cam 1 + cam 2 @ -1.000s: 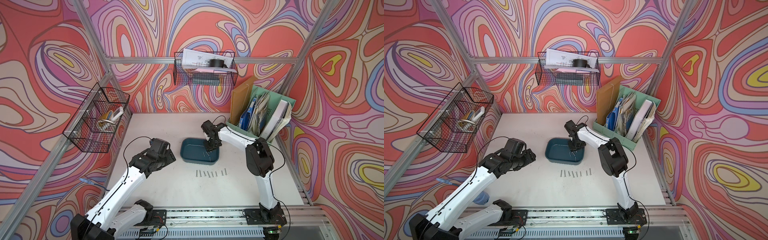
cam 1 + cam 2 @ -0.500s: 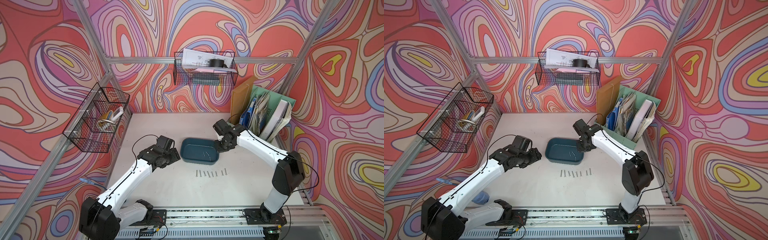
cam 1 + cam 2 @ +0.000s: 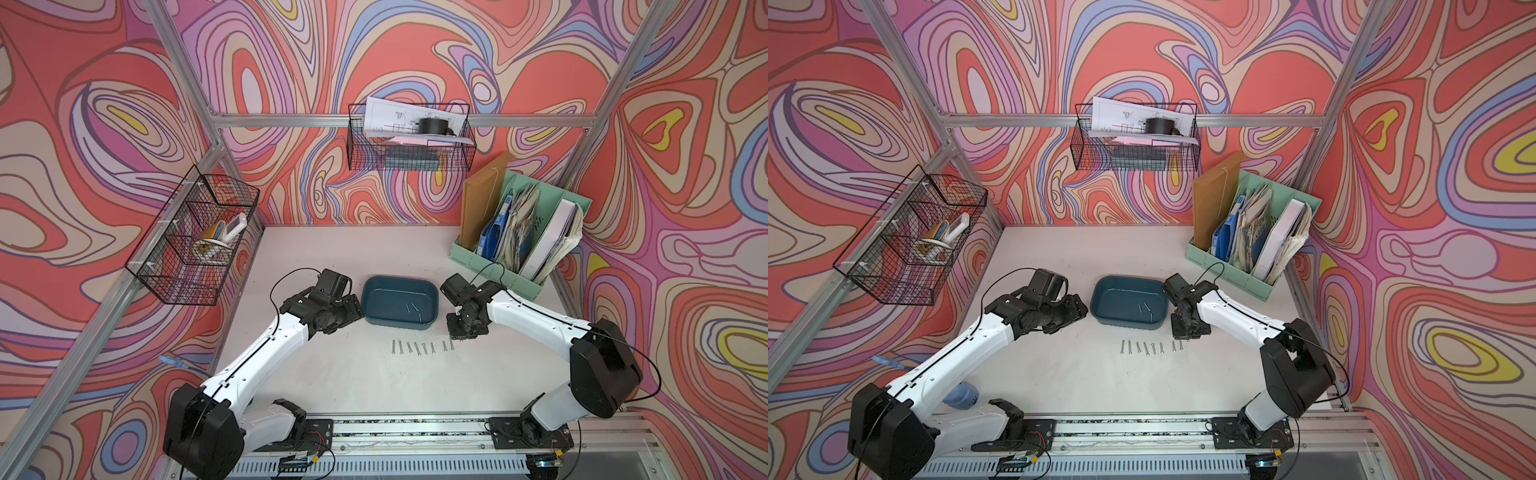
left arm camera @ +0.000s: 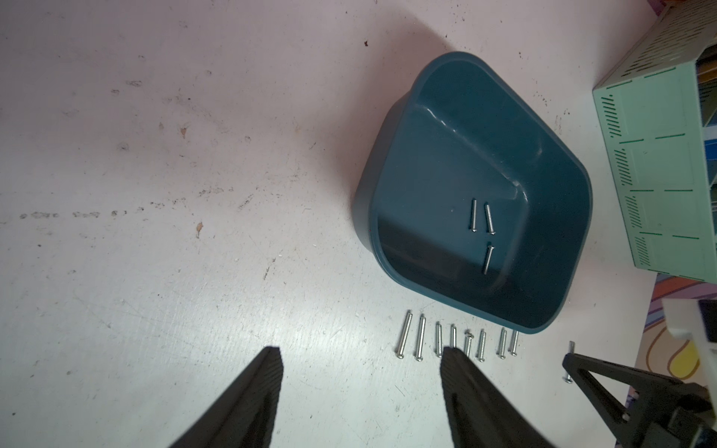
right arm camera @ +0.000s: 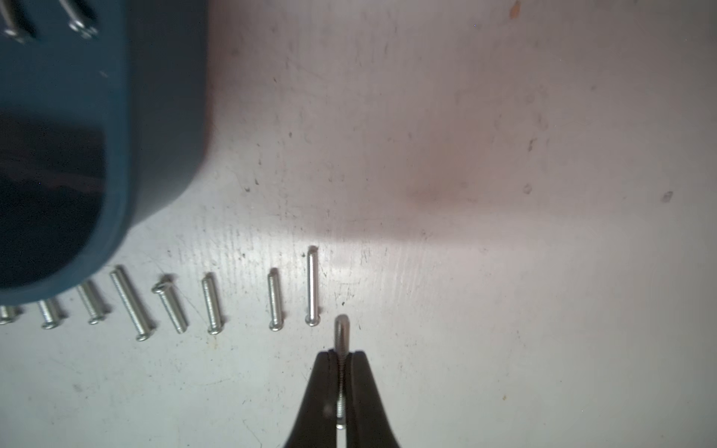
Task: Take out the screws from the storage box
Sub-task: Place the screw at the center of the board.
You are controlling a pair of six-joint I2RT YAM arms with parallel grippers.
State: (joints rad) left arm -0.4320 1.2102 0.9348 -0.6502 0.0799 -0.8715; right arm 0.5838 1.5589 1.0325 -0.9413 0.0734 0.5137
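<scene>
Rail: the rail (image 3: 415, 432) is seen along the bottom edge of both top views, with both arm bases mounted on it.
Table: the scuffed pale table (image 3: 374, 386) is spread across the lower middle of the frame.
Row of screws: eight are laid side by side as a row of screws (image 3: 419, 348) just below centre, on the table and close in front of the box.
Right gripper: the right gripper (image 5: 341, 355) is seen right of centre, at the right end of the row. Its jaws are pinched narrowly on a held screw (image 5: 341, 329), whose end juts past the tips just beside the last laid screw. Whether the table is touched cannot be told.
Left gripper: the left gripper (image 4: 359, 351) is held left of centre, just beside the box's left end. Its jaws are spread wide and nothing is gripped.
Storage box: the teal storage box (image 3: 395, 325) is set at centre frame, and three screws (image 3: 413, 309) are left lying on its floor toward the right.
Background: a mint file organiser (image 3: 469, 259) is stood at right, and wire baskets (image 3: 195, 232) are hung on the walls.
</scene>
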